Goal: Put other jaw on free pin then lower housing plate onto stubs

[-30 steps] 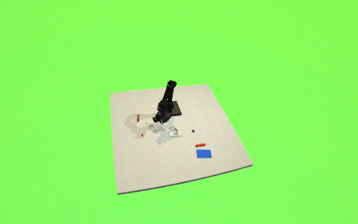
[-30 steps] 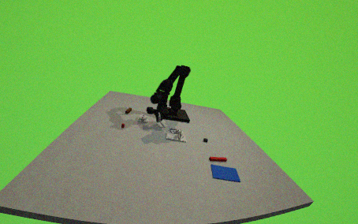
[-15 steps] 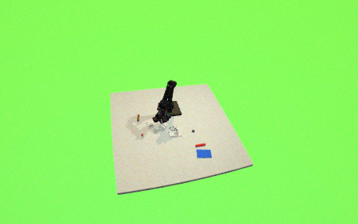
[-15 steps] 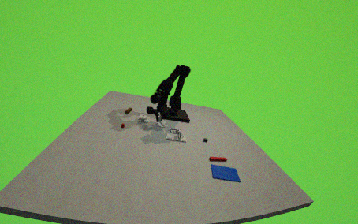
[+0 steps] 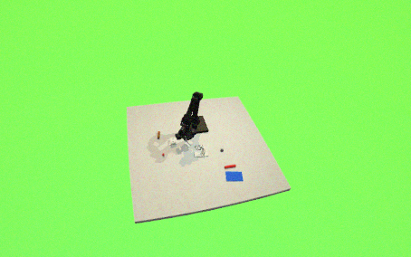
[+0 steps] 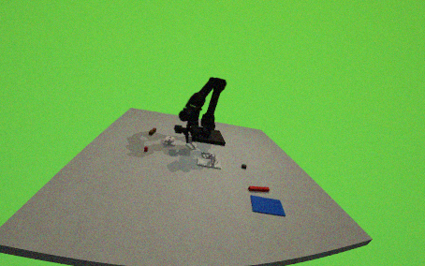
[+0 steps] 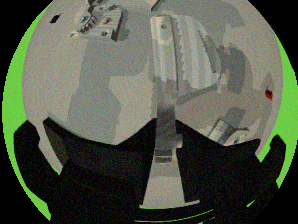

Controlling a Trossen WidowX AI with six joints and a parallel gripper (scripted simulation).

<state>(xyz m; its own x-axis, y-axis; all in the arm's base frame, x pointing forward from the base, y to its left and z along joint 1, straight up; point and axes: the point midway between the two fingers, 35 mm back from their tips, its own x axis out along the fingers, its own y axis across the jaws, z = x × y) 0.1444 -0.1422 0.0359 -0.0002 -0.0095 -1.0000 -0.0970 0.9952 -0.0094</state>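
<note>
Loose grey toothed metal jaw (image 6: 190, 145) (image 7: 167, 62) is pinched at its narrow end between the fingers of the black gripper (image 5: 181, 136) (image 6: 188, 136) (image 7: 164, 123), its toothed part pointed away from them. It is held apart from the pale grey base plate with the assembled metal parts (image 5: 201, 154) (image 6: 209, 163) (image 7: 113, 25). A second pale metal piece (image 5: 172, 141) (image 6: 168, 140) (image 7: 220, 131) is seen on the speckled light table (image 5: 172, 195) (image 6: 140, 211) (image 7: 50, 85), on the side away from that plate.

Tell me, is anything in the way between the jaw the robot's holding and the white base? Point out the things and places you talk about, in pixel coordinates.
Nothing that I can see stands between the jaw (image 5: 187, 142) (image 6: 192, 146) (image 7: 191, 55) and the white base (image 5: 197, 156) (image 6: 202, 163) (image 7: 111, 31). Only shadows on the table (image 5: 172, 195) (image 6: 131, 211) (image 7: 50, 75) lie there.
</note>
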